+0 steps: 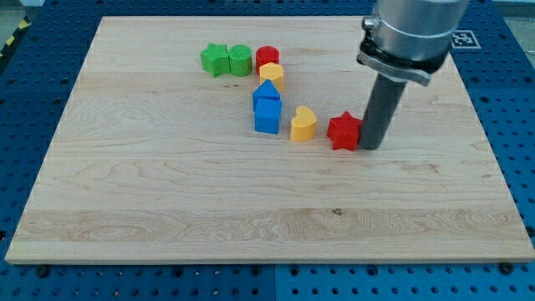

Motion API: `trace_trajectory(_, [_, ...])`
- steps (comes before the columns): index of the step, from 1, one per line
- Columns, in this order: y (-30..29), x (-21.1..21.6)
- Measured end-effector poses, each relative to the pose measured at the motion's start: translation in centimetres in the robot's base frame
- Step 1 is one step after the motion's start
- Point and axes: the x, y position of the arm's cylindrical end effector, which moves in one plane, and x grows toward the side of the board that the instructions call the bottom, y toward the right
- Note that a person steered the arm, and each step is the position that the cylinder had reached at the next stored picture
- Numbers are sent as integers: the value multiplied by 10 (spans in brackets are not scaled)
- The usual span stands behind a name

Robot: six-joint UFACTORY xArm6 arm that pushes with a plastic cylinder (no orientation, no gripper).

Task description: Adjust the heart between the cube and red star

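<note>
A yellow heart (303, 124) lies on the wooden board (167, 184) between a blue cube (267, 115) on its left and a red star (343, 130) on its right. There is a small gap on each side of the heart. My tip (369, 146) rests on the board just right of the red star, touching or almost touching it. The dark rod rises from there to the grey arm at the view's top right.
A blue house-shaped block (266, 90) sits right above the cube. Above it are a yellow block (272, 74) and a red cylinder (267, 57). A green star (215, 59) and a green cylinder (240, 59) stand to their left.
</note>
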Motion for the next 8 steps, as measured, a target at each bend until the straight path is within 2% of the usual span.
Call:
trace_trajectory(3, [-11,-35])
trace_trajectory(4, [26,-32])
trace_trajectory(5, [29,4])
trace_trajectory(6, [8,32])
trace_trajectory(7, [-48,33])
trace_trajectory(8, [-72,28])
